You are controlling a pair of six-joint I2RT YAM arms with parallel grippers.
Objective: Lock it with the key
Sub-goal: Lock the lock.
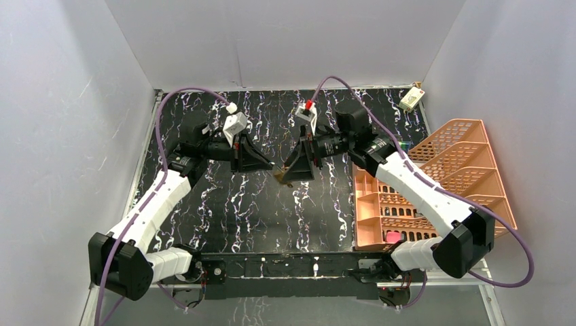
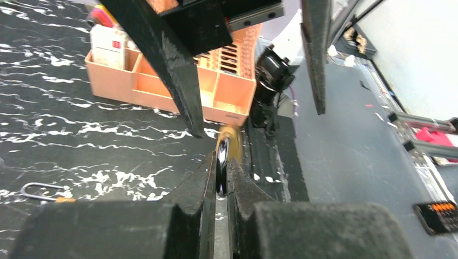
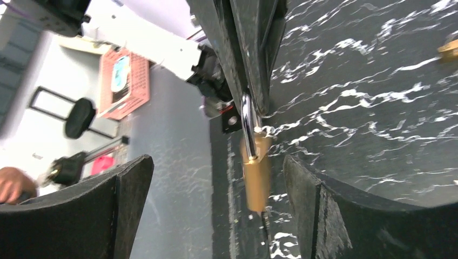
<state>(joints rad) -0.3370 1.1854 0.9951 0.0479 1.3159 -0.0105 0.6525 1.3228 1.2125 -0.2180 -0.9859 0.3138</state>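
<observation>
A brass padlock (image 1: 282, 178) hangs above the middle of the black marbled table. My left gripper (image 1: 270, 165) is shut on its silver shackle (image 2: 222, 170), with the brass body (image 2: 230, 144) just past the fingertips (image 2: 208, 178). My right gripper (image 1: 293, 173) is open, and its fingers (image 3: 132, 194) stand on either side of the padlock body (image 3: 256, 175) without touching it. A thin wire ring with a small brass piece (image 2: 42, 191), possibly the key, lies on the table. A brass bit (image 3: 449, 48) shows at the right edge of the right wrist view.
An orange divided organizer (image 1: 435, 176) stands on the right side of the table, with a pink item (image 1: 392, 237) in its near compartment. It also shows in the left wrist view (image 2: 162, 86). A small white box (image 1: 411, 99) sits at the back right corner.
</observation>
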